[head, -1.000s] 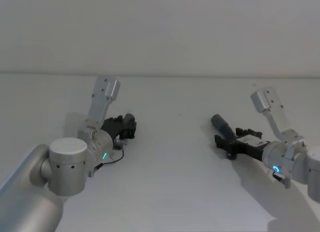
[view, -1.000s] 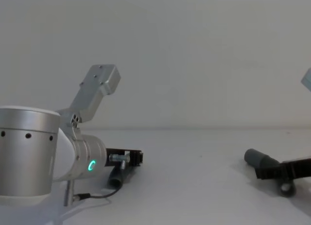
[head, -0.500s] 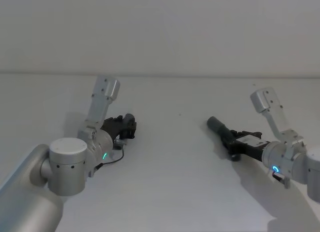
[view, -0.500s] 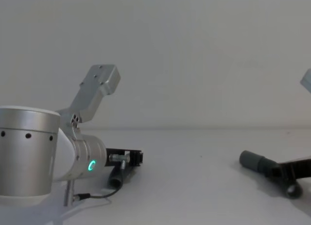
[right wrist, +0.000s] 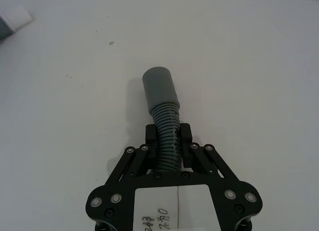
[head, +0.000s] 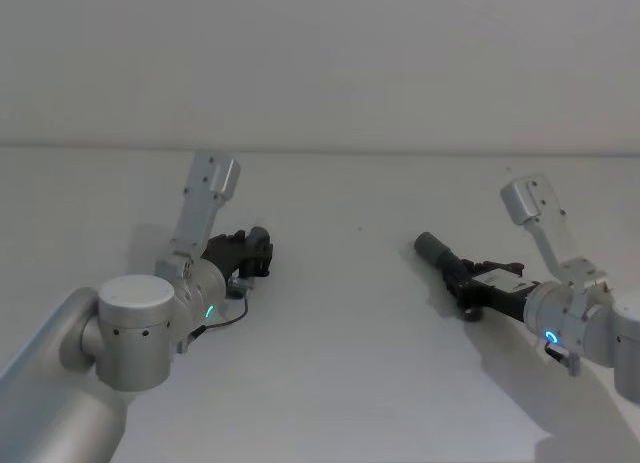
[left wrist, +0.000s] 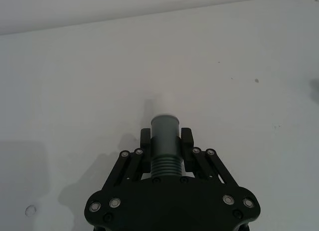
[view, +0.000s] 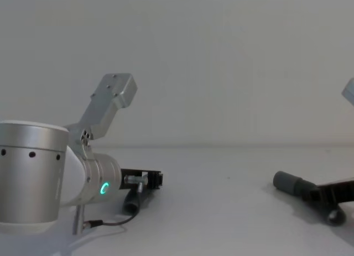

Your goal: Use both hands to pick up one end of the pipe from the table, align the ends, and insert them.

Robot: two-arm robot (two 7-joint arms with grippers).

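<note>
While both arms reach forward over the table, I have one half of the pipe in each of them. My left gripper sits low over the left side of the table. Its black fingers are clamped on either side of the left piece, just where the ribs meet the smooth left cuff. The narrower white tip juts out past the fingers and casts a soft shadow on the surface beyond it. In the chest view, a dark length of this piece slants down under the gripper toward the table. A thin black cable loops beside the wrist with the green ring light.

My right gripper is on the right side, also low. Its fingers are closed around the ribbed body of the right piece, and the right cuff stands well clear ahead of them. A white label sits on the gripper's body. In the head view, that cuff points toward the middle of the table. I cannot tell whether it touches the surface or hangs just above it.

The two ends are well apart, with bare table between them. From the right wrist camera, the white tip shows far off at the edge.
</note>
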